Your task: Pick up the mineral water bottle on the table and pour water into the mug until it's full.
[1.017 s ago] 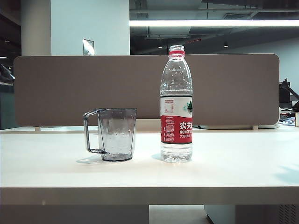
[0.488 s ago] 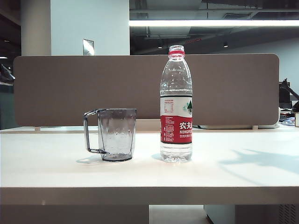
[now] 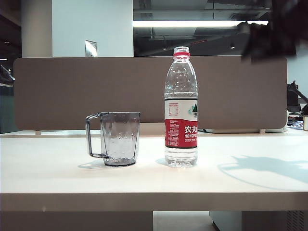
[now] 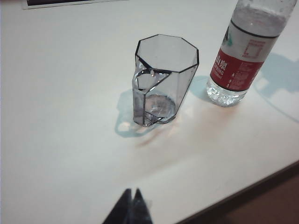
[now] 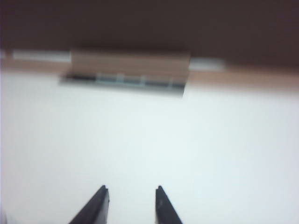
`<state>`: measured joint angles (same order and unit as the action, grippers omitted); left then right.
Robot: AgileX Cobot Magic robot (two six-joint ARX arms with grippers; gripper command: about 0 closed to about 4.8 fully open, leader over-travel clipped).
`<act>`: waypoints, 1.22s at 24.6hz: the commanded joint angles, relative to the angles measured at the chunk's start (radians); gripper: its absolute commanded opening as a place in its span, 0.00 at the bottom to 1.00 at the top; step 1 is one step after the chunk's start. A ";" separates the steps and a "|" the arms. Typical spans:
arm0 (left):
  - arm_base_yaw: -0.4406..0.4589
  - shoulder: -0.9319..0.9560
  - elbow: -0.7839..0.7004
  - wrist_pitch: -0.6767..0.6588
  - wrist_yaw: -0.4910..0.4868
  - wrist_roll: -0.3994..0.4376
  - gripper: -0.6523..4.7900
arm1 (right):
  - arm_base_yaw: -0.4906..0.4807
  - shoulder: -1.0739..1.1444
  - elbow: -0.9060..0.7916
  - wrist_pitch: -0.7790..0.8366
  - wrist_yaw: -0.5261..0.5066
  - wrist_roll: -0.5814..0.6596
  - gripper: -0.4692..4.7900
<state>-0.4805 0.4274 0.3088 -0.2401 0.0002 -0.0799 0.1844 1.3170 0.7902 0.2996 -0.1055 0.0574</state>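
The mineral water bottle (image 3: 181,110) stands upright on the table (image 3: 154,180), clear with a red-and-white label, and water (image 3: 181,156) shows in its base. Just to its left stands the smoky grey mug (image 3: 119,138), handle pointing left. In the left wrist view the mug (image 4: 163,79) and the bottle (image 4: 243,56) are side by side, well ahead of my left gripper (image 4: 132,191), which is shut and holds nothing. My right arm (image 3: 274,29) is a dark blur high above the table's right side, apart from the bottle. My right gripper (image 5: 131,189) is open over bare table (image 5: 149,140).
A brown divider panel (image 3: 96,91) runs along the table's back edge, and its foot bracket (image 5: 126,70) shows in the right wrist view. The arm's shadow (image 3: 264,168) lies on the table to the right of the bottle. The table's front edge (image 4: 261,186) is near the left gripper.
My right arm has come into the exterior view at the upper right, and its shadow has spread leftward across the table towards the bottle. Bottle, mug and left gripper have not moved.
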 commanded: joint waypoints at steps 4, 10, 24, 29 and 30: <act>-0.001 0.000 0.003 0.009 -0.003 -0.003 0.12 | 0.027 -0.005 -0.301 0.335 0.019 0.102 0.36; -0.001 0.000 0.003 0.010 -0.001 -0.003 0.12 | 0.079 -0.005 -0.547 0.712 0.063 0.208 0.36; 0.000 -0.008 0.003 0.010 0.042 -0.003 0.12 | 0.486 -0.003 -0.637 0.752 0.380 -0.031 0.50; 0.000 -0.011 0.003 0.010 0.042 -0.003 0.12 | 0.488 0.036 -0.635 0.764 0.398 0.003 0.74; 0.000 -0.011 0.003 0.010 0.042 -0.003 0.12 | 0.488 0.052 -0.634 0.774 0.398 0.003 0.74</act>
<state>-0.4805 0.4179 0.3088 -0.2440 0.0410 -0.0803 0.6701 1.3540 0.1497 1.0424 0.2955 0.0517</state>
